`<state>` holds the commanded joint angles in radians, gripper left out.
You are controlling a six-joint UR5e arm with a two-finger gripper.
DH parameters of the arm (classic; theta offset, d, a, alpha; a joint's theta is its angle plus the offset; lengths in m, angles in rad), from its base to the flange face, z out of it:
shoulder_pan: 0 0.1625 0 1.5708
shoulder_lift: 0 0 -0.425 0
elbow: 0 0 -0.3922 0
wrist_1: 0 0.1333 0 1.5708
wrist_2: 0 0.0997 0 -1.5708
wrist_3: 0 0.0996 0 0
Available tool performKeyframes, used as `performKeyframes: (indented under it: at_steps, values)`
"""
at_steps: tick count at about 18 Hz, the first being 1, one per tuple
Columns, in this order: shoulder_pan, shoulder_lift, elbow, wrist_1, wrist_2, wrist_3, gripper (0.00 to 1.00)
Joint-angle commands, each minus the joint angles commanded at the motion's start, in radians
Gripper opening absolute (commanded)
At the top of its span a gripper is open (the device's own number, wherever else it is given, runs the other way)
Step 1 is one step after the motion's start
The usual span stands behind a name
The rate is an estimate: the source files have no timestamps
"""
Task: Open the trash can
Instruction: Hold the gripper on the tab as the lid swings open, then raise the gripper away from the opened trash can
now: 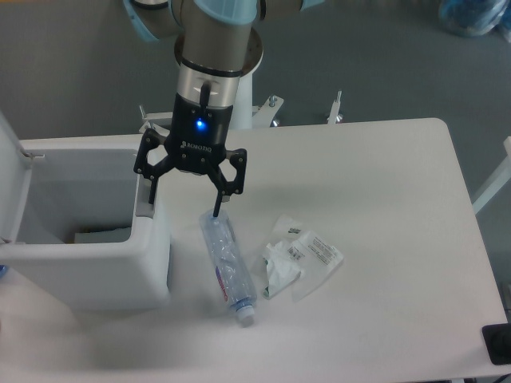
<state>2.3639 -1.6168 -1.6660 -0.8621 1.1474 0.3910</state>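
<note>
Inside the trash can (120,275), lid raised, lies something flat; the hand (183,199) hangs spread beside it.

Large boxy white trash can (120,271) sitting at the table's left edge beside me, lid (14,179) standing swung up at left, interior showing, grey push tab (144,209) facing me
</note>
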Motion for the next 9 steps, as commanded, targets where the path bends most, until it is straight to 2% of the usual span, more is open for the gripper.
performKeyframes:
  at_steps: [4,9]
  values:
    - [0.008,-0.011,0.037,0.002,0.026,0.075,1.0]
    - [0.078,-0.017,0.034,-0.005,0.192,0.3,1.0]
